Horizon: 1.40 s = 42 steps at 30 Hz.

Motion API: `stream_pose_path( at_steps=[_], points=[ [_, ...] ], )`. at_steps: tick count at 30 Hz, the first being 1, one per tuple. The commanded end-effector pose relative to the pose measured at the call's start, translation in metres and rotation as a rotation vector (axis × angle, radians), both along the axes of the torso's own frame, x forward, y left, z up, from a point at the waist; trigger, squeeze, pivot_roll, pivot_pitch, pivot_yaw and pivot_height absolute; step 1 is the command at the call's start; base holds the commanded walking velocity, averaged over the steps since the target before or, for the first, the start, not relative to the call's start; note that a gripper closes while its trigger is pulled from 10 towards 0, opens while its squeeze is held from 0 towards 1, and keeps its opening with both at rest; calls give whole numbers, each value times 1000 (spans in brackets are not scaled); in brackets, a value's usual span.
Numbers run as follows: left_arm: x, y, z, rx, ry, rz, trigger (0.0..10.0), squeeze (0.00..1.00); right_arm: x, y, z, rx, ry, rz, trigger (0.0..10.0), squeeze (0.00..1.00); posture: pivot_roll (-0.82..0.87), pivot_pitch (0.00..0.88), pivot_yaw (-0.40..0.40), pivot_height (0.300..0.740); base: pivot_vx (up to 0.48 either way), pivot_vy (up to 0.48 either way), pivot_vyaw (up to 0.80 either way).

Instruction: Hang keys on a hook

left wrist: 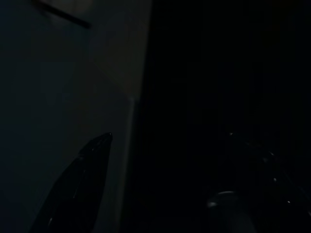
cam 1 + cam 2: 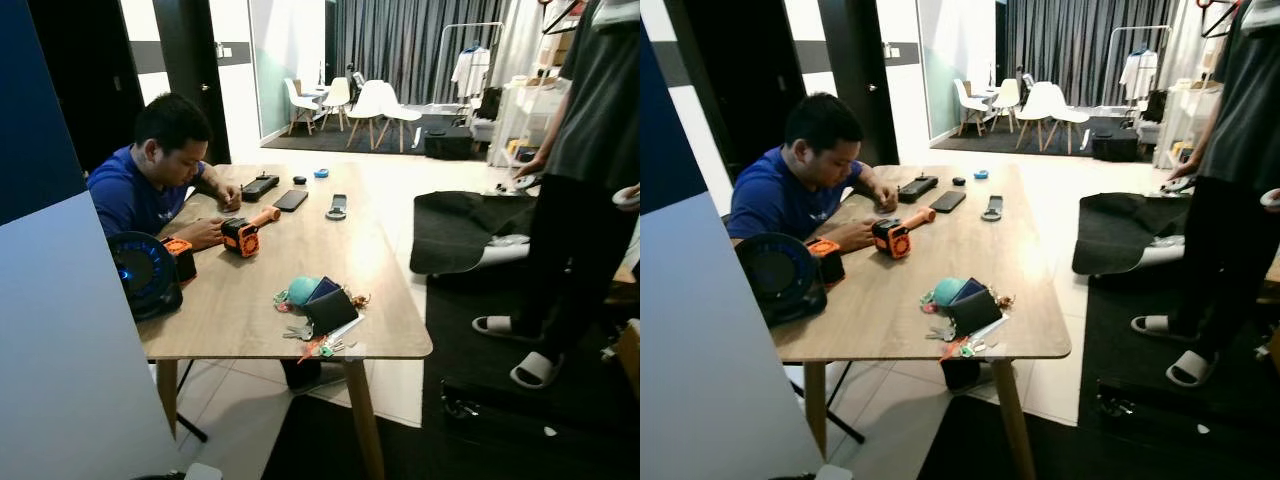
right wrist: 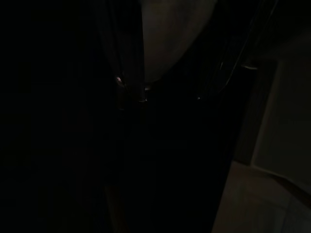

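A bunch of keys (image 2: pixel 300 331) with small coloured tags (image 2: pixel 322 349) lies near the front edge of the wooden table (image 2: pixel 240 320). It sits beside a dark pouch (image 2: pixel 331 308) and a teal round object (image 2: pixel 299 290). The same keys (image 2: pixel 943 333) appear in the right eye view. My left gripper (image 1: pixel 180 165) moves in deep shade beside a pale panel. The right wrist view is very dark and nothing there can be made out with certainty.
A person in a blue shirt (image 2: pixel 140 195) sits at the table's left side handling an orange-black device (image 2: pixel 242 236). A black fan (image 2: pixel 145 272), phones and a remote lie on the table. Another person (image 2: pixel 580 200) stands on the right on a black mat. A blue-white panel (image 2: pixel 60 330) is close on the left.
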State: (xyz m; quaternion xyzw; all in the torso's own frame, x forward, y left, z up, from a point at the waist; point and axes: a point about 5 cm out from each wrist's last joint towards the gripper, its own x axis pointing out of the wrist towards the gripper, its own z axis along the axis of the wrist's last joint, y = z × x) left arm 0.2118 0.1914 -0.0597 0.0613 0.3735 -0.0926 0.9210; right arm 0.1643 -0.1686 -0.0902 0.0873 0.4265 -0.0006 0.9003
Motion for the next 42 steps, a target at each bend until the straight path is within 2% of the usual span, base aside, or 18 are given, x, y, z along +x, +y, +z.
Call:
stream_pose_path(
  at_steps=[1,8,11,15,17,20,27,34,42],
  points=[
    [-3,7,-1,22,16,-15,10000,0,-3,1,-1,10,8,-32,10000,0,121,17,96,740,0,0,0],
    [-2,11,1,28,12,-23,10000,0,-5,3,-2,13,16,-43,10000,0,124,19,104,740,0,0,0],
    [-2,9,1,27,5,-8,10000,0,-5,2,-2,-4,16,-12,10000,0,111,18,74,740,0,0,0],
    [-4,-3,-2,2,-11,59,10000,0,-3,-3,-1,-53,12,108,10000,0,97,12,-1,740,0,0,0],
    [-4,-6,-3,-4,-14,65,10000,0,-2,-5,0,-56,11,114,10000,0,96,11,-13,740,0,0,0],
    [-9,-21,-6,-28,-22,87,10000,0,4,-17,4,-84,7,148,10000,0,106,3,-80,740,0,0,0],
    [-14,-31,-9,-33,-32,112,10000,0,15,-28,10,-116,3,211,10000,0,114,0,-158,740,0,0,0],
    [-16,-28,-9,-29,-44,160,10000,0,20,-27,12,-113,-9,212,10000,0,103,0,-141,740,0,0,0],
    [-14,-21,-9,-13,-30,160,10000,0,11,-22,7,-93,4,179,10000,0,78,0,-82,740,0,0,0]
  ],
)
